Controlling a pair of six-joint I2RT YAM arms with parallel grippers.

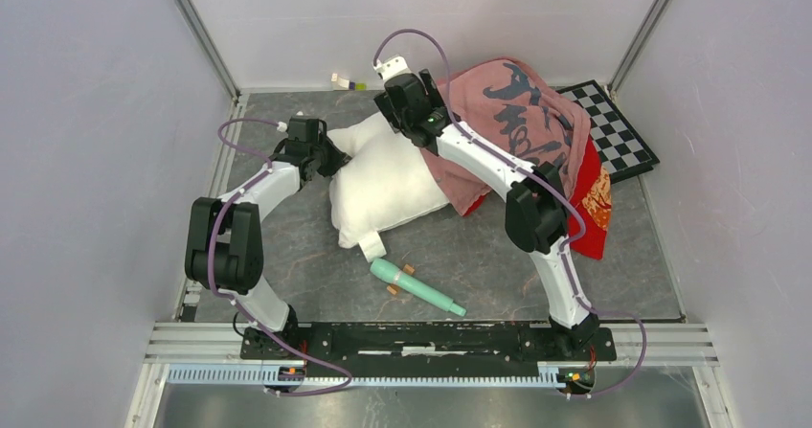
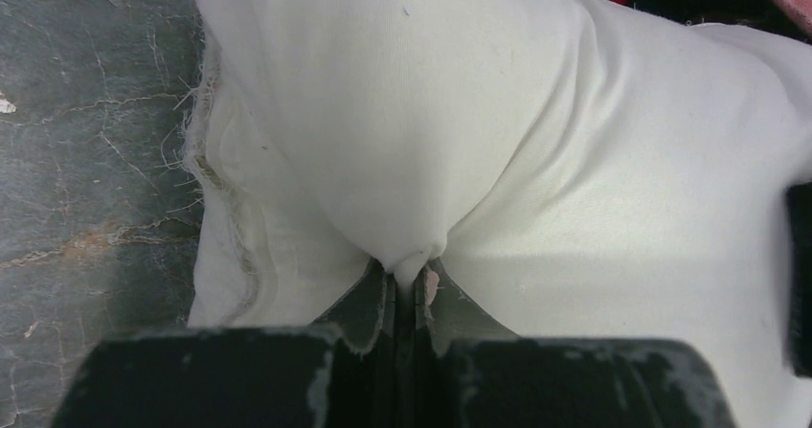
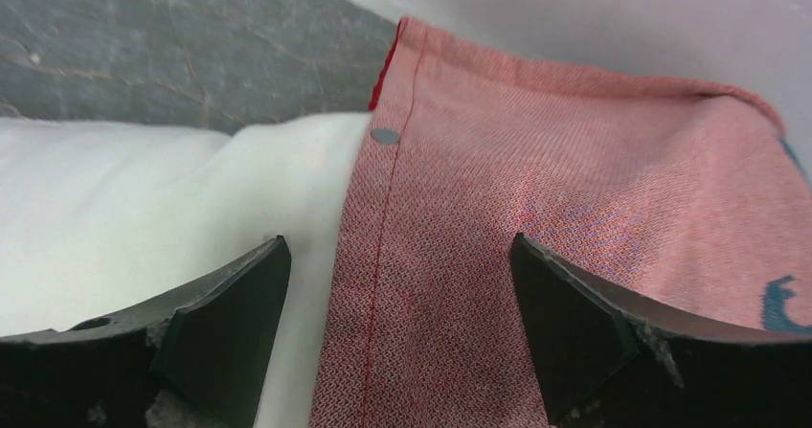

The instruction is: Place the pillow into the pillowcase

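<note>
**Left gripper** point(image 2: 407, 289): jaws closed, pinching a small fold of the pillow point(image 2: 575, 160) between the fingertips. The white fabric gathers into creases that spread out from the pinch. The bulk of the pillow lies ahead of these jaws and to both sides of them. Left of the jaws, the pillow's frayed seam edge rests on the grey marbled table point(image 2: 86, 160).

**Right gripper** point(image 3: 400, 246): jaws spread wide, clamping nothing. The hemmed edge of the pillowcase point(image 3: 575, 160) runs through the gap between the two fingers, its pinkish-red woven side up. A small round snap point(image 3: 385, 136) sits on the hem just ahead of the jaws. White pillow fabric lies beside the finger at the left of the wrist view, and pillowcase cloth reaches the other finger. Whether either fingertip touches the cloth cannot be told.

**Overhead view:** the pillow lies between the two grippers. The end by the right jaws is covered by the pillowcase, and the rest lies bare on the table. The pillowcase is heaped beyond the right jaws, its edge against a black-and-white checkerboard point(image 1: 618, 131). A teal cylindrical tool point(image 1: 417, 287) lies near the pillow's near corner, well behind both sets of jaws
</note>
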